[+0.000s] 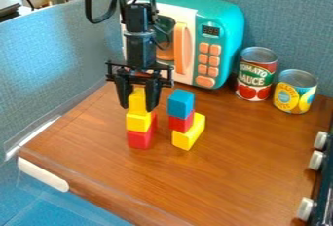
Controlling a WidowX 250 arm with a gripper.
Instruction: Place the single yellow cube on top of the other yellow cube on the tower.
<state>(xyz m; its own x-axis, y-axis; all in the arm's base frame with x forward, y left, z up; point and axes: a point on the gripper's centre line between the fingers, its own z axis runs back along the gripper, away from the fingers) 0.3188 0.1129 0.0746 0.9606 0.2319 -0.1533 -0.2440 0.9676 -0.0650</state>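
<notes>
The gripper [138, 98] hangs down over the left stack, its two fingers closed against opposite sides of a yellow cube [137, 101]. Directly beneath that cube is the other yellow cube [138, 122], which sits on a red block [139, 140] standing on the table. The held cube lines up with the one below and appears to meet its top; whether its weight rests there I cannot tell. The fingers cover parts of the held cube's sides.
Just right of the stack stands a second one: blue cube [181, 103], red block [181, 122], yellow block [189, 133] at its base. Behind are a teal toy microwave [224, 25] and two cans [255, 76]. White knobs [316, 160] line the right edge of the wooden table [228, 181].
</notes>
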